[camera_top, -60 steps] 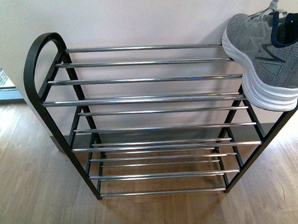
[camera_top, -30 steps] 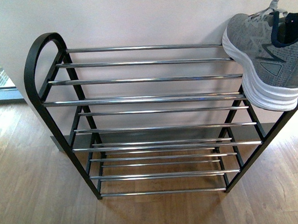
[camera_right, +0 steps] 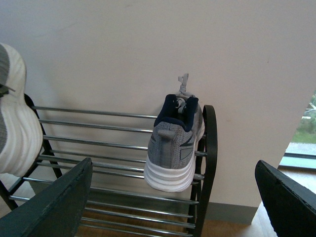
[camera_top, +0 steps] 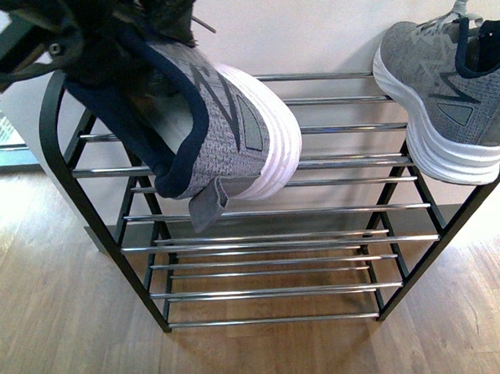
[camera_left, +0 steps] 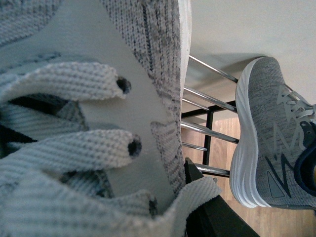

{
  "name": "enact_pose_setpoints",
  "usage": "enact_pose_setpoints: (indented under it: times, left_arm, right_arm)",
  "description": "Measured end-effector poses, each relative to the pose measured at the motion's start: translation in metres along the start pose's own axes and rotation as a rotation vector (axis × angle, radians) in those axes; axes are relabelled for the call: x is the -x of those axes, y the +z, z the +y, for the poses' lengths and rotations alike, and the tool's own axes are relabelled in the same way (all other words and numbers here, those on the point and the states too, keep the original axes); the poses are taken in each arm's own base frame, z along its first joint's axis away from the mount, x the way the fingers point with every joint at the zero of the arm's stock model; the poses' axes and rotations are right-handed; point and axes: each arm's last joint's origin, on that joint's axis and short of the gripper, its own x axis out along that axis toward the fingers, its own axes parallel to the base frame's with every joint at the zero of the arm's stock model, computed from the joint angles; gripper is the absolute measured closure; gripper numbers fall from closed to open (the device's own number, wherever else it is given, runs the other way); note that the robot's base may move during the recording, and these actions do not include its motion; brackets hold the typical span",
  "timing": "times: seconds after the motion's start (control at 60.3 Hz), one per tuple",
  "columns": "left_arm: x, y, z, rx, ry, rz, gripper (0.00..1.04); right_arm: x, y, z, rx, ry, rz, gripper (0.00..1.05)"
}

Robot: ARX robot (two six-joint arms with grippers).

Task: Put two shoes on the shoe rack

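L gripper (camera_top: 99, 36): jaws pinch held sneaker (camera_top: 222, 130) at lace/tongue zone, grip mostly hidden. Sneaker hangs below jaws, long axis steep, heel lowest, sole turned sideways. Just beneath: bars of shoe rack (camera_top: 349, 161) top tier. Sole-side, well apart: placed sneaker (camera_top: 447, 101), toe to wall. R gripper (camera_right: 174, 163): jaws spread, empty, facing placed sneaker. Judgement: L arm nearer; sole needs rolling down.
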Motion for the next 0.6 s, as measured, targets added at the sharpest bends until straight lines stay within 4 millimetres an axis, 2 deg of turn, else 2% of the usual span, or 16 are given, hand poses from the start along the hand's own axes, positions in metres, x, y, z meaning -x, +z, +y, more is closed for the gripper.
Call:
enact_pose_setpoints:
  times: [0.265, 0.597]
  left_arm:
    - [-0.038, 0.012, -0.032, -0.140, -0.037, 0.169, 1.00]
    - [-0.092, 0.003, -0.069, -0.214, -0.088, 0.308, 1.00]
  right_arm:
    - [0.000, 0.000, 0.000, 0.000, 0.000, 0.000, 0.09]
    - [0.000, 0.000, 0.000, 0.000, 0.000, 0.000, 0.09]
